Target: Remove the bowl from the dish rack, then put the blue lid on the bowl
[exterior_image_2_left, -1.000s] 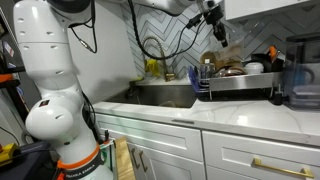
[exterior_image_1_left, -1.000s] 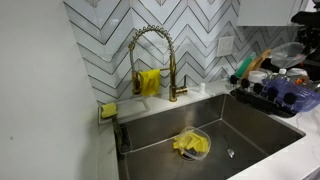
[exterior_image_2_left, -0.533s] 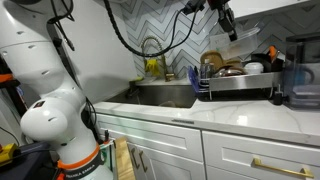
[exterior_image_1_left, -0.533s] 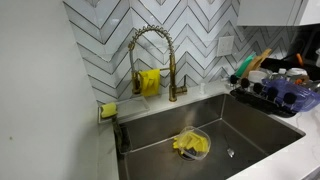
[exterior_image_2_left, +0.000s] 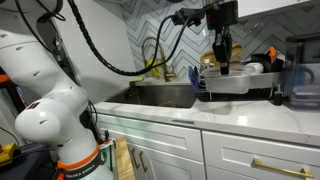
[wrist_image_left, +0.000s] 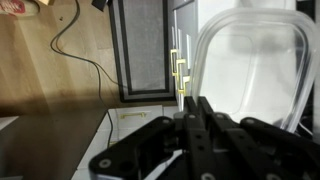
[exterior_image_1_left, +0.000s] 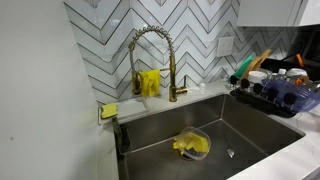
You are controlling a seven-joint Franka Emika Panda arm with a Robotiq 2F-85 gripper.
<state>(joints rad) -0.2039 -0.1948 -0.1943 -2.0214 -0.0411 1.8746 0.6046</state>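
The black wire dish rack (exterior_image_1_left: 262,100) stands on the counter to the right of the sink and also shows in an exterior view (exterior_image_2_left: 240,88). A pale bluish-lavender bowl (exterior_image_1_left: 296,93) lies in it among other dishes. My gripper (exterior_image_2_left: 223,66) hangs over the counter in front of the rack, pointing down. In the wrist view its fingers (wrist_image_left: 190,108) are nearly shut with a thin edge between them. A large translucent rounded container (wrist_image_left: 250,60) is held in them; I cannot tell whether it is the bowl. A blue piece at the rack's left end may be the blue lid.
A steel sink (exterior_image_1_left: 240,135) holds a clear bowl with a yellow cloth (exterior_image_1_left: 191,144). A gold spring faucet (exterior_image_1_left: 150,55) stands behind it. A yellow sponge (exterior_image_1_left: 108,110) lies at the sink's left corner. A dark jug (exterior_image_2_left: 300,85) stands right of the rack.
The arm has swung over, and the gripper has moved mostly level and a little down, to over the counter in front of the dish rack.
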